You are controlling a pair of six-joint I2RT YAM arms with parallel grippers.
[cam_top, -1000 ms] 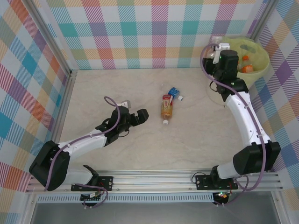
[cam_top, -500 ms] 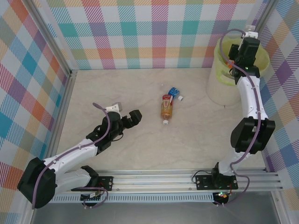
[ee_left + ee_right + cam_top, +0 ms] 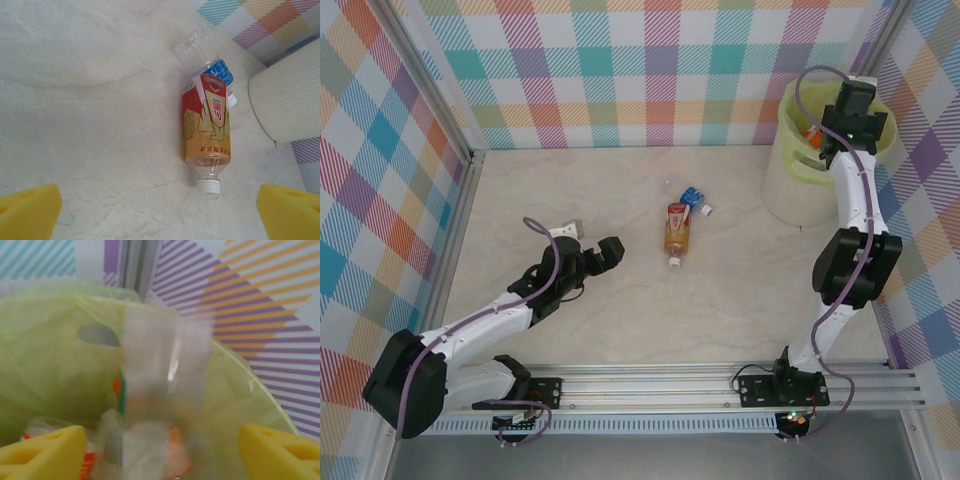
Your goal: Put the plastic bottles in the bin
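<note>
Nearest the bases, the left gripper (image 3: 592,245) hovers low over the table (image 3: 520,190) with its jaws spread wide and nothing between them. Its yellow pads (image 3: 27,210) sit at the two lower corners of the left wrist view. We judge this wide stance to be a readiness for the next pick, since the camera looks straight at the bottles left on the table.

These lie near the table's middle, ahead of that gripper and apart from it. The red-and-orange bottle (image 3: 206,131) rests on its side, its white cap pointing back toward the arm. The blue-labelled bottle (image 3: 212,70) lies just beyond it, touching or nearly so.

Farthest, at the right rear corner, stands the bin (image 3: 790,190), lined with a lime-green bag (image 3: 50,365). The right gripper (image 3: 160,452) is raised above its mouth, so that whatever leaves it must fall inside. Its jaws stand apart, and a clear bottle (image 3: 155,390) shows blurred between the pads, touching neither. We judge it free of the grip and dropping. Orange-labelled shapes (image 3: 811,134) lie in the bag beneath, too blurred to count.
</note>
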